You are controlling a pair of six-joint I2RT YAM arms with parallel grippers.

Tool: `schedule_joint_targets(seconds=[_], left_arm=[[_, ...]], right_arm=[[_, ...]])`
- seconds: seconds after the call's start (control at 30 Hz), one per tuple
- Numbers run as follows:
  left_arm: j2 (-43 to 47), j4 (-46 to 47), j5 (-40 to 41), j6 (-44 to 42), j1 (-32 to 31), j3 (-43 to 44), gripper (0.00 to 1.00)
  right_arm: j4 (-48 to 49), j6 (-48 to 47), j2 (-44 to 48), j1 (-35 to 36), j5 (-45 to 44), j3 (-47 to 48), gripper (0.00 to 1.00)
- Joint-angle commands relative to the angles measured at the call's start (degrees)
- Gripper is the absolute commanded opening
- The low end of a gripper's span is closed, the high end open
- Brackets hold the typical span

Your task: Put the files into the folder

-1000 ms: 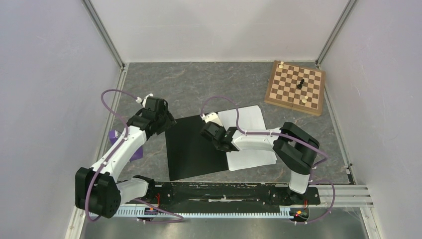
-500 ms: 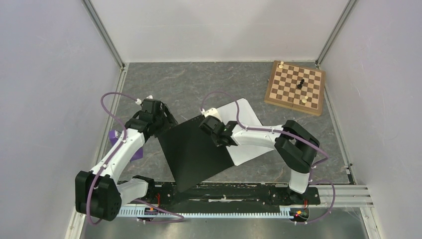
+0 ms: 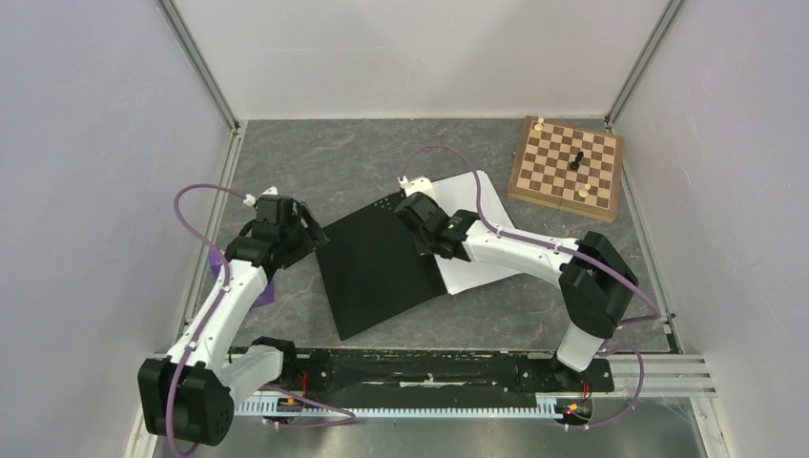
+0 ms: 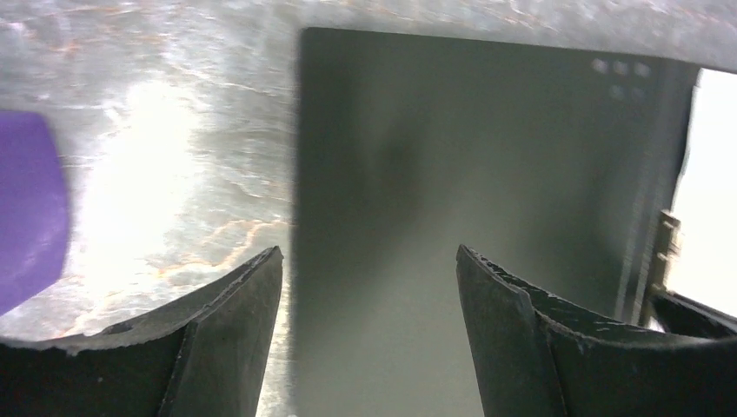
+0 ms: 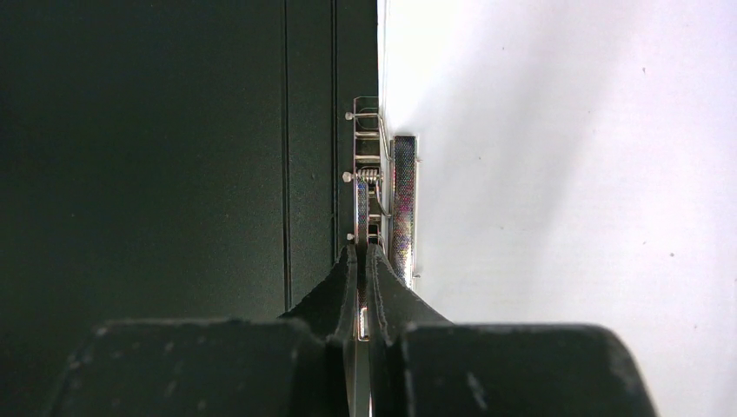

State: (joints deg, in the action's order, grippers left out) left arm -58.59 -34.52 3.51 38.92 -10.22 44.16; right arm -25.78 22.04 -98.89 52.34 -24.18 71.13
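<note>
Your right pincer (image 5: 361, 254) is pressed together on the thin metal lever of the clip (image 5: 382, 187), at the spine of the open folder (image 3: 377, 277). I judge that you hold it there to steer the folder or to work the clip, but I cannot tell which. The files (image 5: 565, 174) lie just right of this pincer, against the clip. The black inner face is to its left.

Your left pincer (image 4: 369, 261) has its fingers apart and carries nothing. It hangs over the folder's left edge, with the bare surface (image 4: 174, 174) and a purple object (image 4: 26, 200) to its left. It is probably waiting to steady the cover.

One second ago the folder lay square. Now it is slanted and shifted away from the arm bases. Your right arm is stretched further, and the left pincer has drawn back a little.
</note>
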Motion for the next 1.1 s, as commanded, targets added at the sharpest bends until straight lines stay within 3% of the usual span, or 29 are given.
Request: schedule_joint_targets(seconds=[0.0, 0.17, 0.33, 0.43, 0.57, 0.67, 0.8, 1.07], left_arm=[[-2.01, -3.83, 3.84, 1.45, 4.68, 0.11, 0.80], [-2.64, -0.28, 0.45, 7.29, 8.74, -2.92, 0.80], [-5.23, 5.31, -4.61, 13.36, 13.78, -7.12, 0.66], [-10.40, 11.19, -12.10, 15.42, 14.07, -9.65, 0.48], [-15.95, 19.92, -21.21, 17.64, 13.22, -12.07, 0.17], [-18.68, 25.83, -27.39, 19.93, 11.14, -12.62, 0.03], [-14.56, 29.64, -30.38, 23.81, 10.95, -13.73, 0.02], [-5.55, 22.28, -31.46, 21.25, 10.97, -5.56, 0.02]], right_arm=[[1.07, -0.10, 4.39, -1.60, -0.41, 3.73, 0.00], [0.83, -0.01, 7.28, -3.31, -0.83, 4.09, 0.00], [0.69, 0.00, 9.92, -5.07, -0.89, 3.55, 0.00], [0.98, 0.17, 11.51, -5.48, -0.91, 3.03, 0.00], [1.58, 0.71, 12.90, -5.58, -0.22, 2.56, 0.00], [2.59, 1.28, 13.22, -5.53, 0.14, 2.00, 0.00], [4.27, 2.76, 12.72, -5.75, 0.31, 0.22, 0.00], [13.55, 7.11, 10.27, -5.58, 6.76, -6.87, 0.00]])
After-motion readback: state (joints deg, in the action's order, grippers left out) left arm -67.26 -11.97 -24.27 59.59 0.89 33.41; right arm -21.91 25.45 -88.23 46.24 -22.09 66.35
